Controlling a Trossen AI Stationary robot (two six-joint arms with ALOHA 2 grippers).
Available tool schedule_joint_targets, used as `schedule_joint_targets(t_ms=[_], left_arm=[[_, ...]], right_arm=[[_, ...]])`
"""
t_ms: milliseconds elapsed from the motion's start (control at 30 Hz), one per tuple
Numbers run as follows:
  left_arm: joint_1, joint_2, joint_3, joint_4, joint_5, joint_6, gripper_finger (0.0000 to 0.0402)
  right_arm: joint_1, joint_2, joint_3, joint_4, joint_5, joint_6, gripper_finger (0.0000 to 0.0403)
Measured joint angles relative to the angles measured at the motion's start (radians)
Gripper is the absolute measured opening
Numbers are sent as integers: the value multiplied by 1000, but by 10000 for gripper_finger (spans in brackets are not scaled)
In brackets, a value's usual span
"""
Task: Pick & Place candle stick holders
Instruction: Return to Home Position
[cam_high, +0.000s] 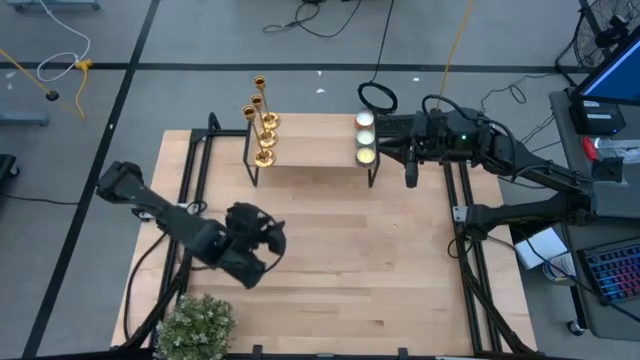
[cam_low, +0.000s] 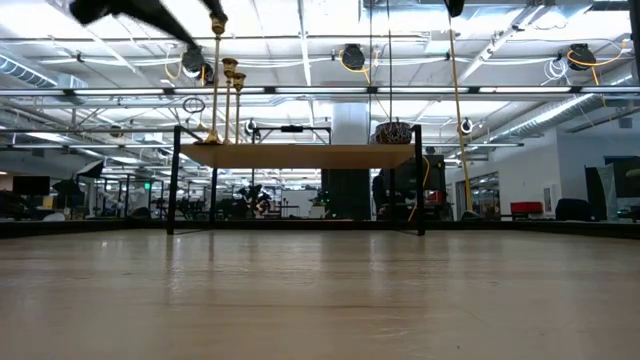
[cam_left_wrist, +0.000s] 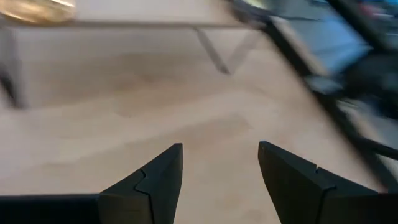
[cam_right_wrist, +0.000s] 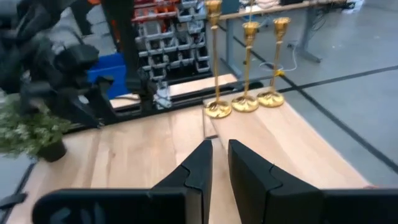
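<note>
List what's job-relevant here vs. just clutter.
Job: shelf; three gold candlesticks in a row at its left end; left end effector, open over bare table; right end effector, nearly closed beside the shelf's candle end.
Lying about: three candles on the shelf; plant at the table's corner.

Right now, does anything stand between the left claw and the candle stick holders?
Nothing visible does. The left claw, open, hangs over bare table in front of the shelf; the three candle stick holders stand on its left end.
</note>
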Motion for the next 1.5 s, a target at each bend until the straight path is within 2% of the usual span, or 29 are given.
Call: schedule_joint_targets(t_ms=[267,367,700,800,900,1067,1167,1367,1500], left_arm=[[-31,-160,0,475,141,516,213],[-19,-213,0,572,215,701,213],[60,-422,0,547,356,1100,213],[79,-482,0,480,365,1156,213],[113,-535,0,440,361,1159,213],[143,-585,0,435,361,1178,214],[155,-590,0,431,352,1183,214],[179,-571,0,394,355,1157,214],[182,-559,0,369,357,1142,214]], right_arm=[[0,0,0,-5,-136,51,50],[0,0,0,2,-190,84,50],[0,-2,0,108,-392,209,50],[1,-14,0,195,-469,203,50],[8,-47,-31,302,-453,237,50],[22,-158,-166,446,-312,299,50],[42,-251,-272,465,-233,322,50],[117,-436,-480,467,-225,438,50],[201,-539,-586,465,-83,490,50]])
